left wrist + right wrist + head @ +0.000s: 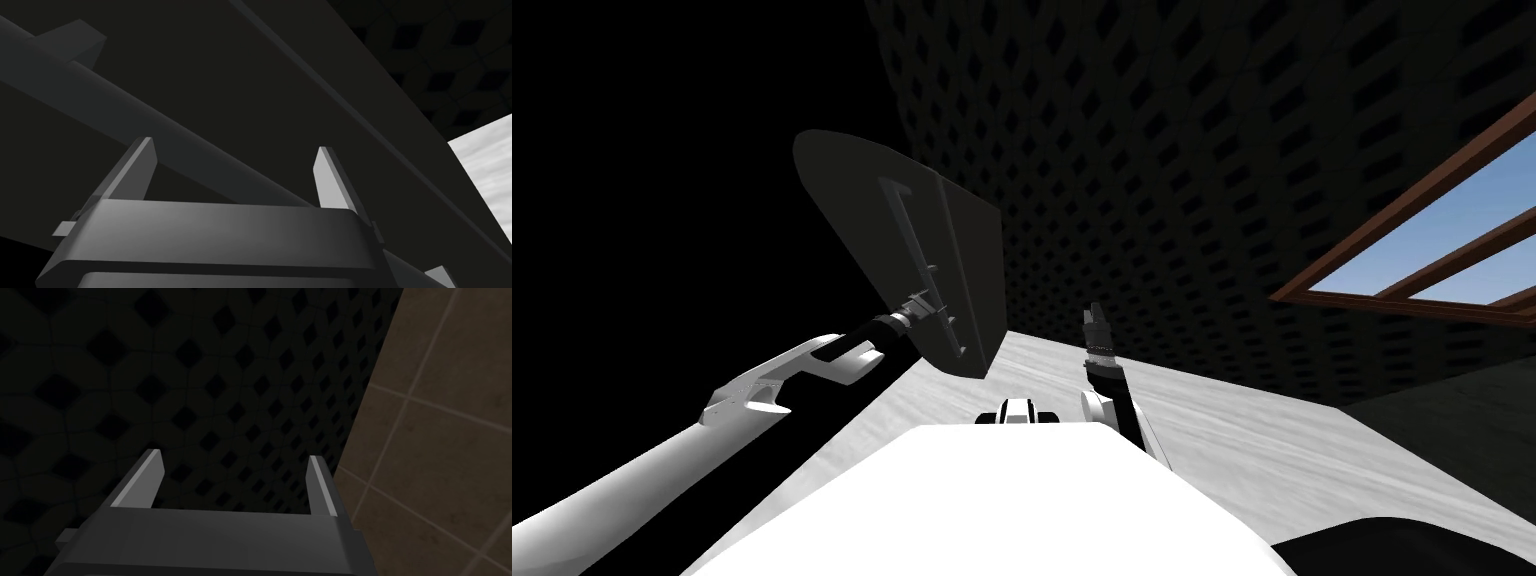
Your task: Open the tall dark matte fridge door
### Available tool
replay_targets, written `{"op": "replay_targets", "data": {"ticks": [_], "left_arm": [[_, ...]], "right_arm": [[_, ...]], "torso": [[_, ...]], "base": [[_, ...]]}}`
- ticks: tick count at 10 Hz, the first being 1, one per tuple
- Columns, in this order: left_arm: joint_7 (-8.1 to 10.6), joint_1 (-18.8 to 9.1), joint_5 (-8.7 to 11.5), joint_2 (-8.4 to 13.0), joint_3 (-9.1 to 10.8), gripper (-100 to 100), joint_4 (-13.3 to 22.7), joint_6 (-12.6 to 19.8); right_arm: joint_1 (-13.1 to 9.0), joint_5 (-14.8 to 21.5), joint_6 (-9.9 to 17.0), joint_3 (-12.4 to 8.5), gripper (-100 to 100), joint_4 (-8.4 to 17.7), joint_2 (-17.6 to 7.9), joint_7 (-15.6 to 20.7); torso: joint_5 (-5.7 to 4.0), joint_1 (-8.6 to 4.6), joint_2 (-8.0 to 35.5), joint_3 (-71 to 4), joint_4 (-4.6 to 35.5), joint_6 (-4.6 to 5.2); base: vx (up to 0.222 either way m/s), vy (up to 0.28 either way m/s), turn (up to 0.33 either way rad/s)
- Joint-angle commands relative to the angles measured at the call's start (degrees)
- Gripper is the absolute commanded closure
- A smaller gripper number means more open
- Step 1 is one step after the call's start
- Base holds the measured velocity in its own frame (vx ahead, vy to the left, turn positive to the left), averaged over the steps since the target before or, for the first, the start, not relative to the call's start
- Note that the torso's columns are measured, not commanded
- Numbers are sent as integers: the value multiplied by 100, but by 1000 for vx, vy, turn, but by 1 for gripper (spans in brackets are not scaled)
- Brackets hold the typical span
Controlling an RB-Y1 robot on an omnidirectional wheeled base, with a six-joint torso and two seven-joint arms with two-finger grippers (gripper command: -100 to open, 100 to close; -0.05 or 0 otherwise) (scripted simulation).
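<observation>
1. Head view first: the tall dark fridge door (857, 200) is up and left of centre. It has a black area on its left and a dark diamond-patterned wall (1162, 150) on its right. Pale grey floor (1072, 375) runs below it.
2. A long bar handle (905, 235) runs down the door's face, held off it by short mounts.
3. The left arm comes in from the lower left, and the left gripper (924, 303) is right at the lower part of that handle.
4. Left wrist view is the useful one. The fingers (142, 167) are spread wide and not clamped on anything. The handle bar crosses diagonally through the gap between them, close to the gripper's dark body. Can't tell if either finger actually touches the bar.
5. Honestly can't tell from these whether the door is cracked open or flush.
6. The right gripper (1094, 320) sits well off to the right of the fridge, pointing up, holding nothing. In the right wrist view its fingers are wide apart too.
7. Far right there's a wood-framed window (1452, 220) with blue sky in it.
</observation>
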Motion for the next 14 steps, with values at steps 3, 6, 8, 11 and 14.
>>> {"op": "replay_targets", "data": {"ticks": [3, 6, 8, 11, 14], "left_arm": [[675, -191, 183, 509, 254, -100, 207, 442], [1085, -345, 304, 839, 415, -100, 395, 719], [1433, -481, 411, 1120, 557, -100, 558, 966], [1883, -638, 538, 1458, 723, -100, 739, 1257], [2192, -745, 629, 1739, 836, -100, 857, 1462]], "right_arm": [[0, 0, 0, 0, 0, 0, 0, 0], [1, 0, 0, 0, 0, 0, 0, 0], [0, 0, 0, 0, 0, 0, 0, 0], [0, 0, 0, 0, 0, 0, 0, 0], [1, 0, 0, 0, 0, 0, 0, 0]], "torso": [[2, 3, 0, 1, 0, -2], [1, 1, 1, 2, 0, -3], [-6, 5, -6, -7, 5, 4], [-2, 1, -19, -13, -5, 7], [0, 0, 5, 3, 2, -1]], "base": [[-2, -10, -39], [0, -12, -46], [-6, -19, -59], [3, -14, -57], [2, -16, -31]]}}
